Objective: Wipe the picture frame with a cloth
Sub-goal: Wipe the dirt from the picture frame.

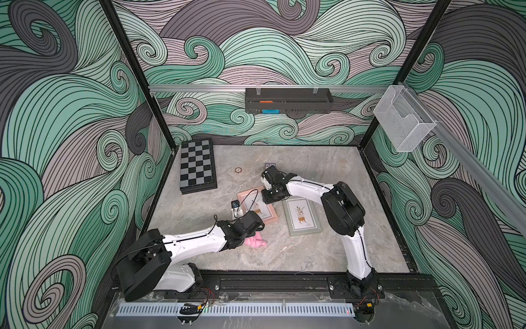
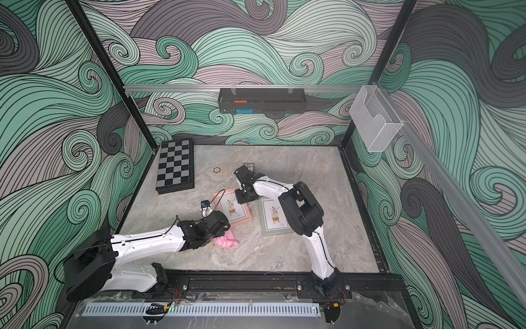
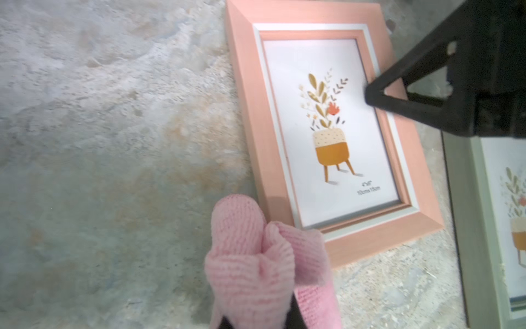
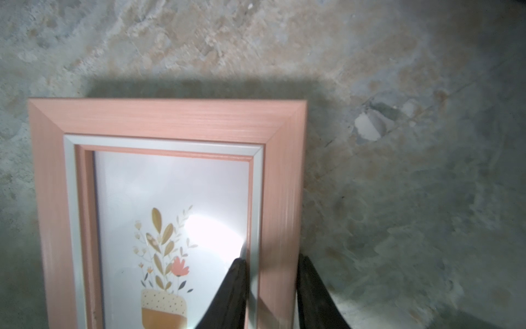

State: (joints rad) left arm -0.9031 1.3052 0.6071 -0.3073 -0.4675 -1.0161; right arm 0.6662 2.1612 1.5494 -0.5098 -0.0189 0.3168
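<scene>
While the left fingers (image 3: pixel 294 316) were clamped shut on the bunched pink cloth (image 3: pixel 250 256), the cloth sat just beside a near corner of the pink picture frame (image 3: pixel 244 94), which lay flat on the table (image 1: pixel 313 250). The right fingers (image 4: pixel 230 293) gripped that frame's side rail, one on the glass and one outside the edge. A green frame (image 1: pixel 303 216) lay beside it.

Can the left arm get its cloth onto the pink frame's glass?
Probably yes: the cloth, in the left end effector, sits at the pink frame's corner; the right end effector only grips one side.
</scene>
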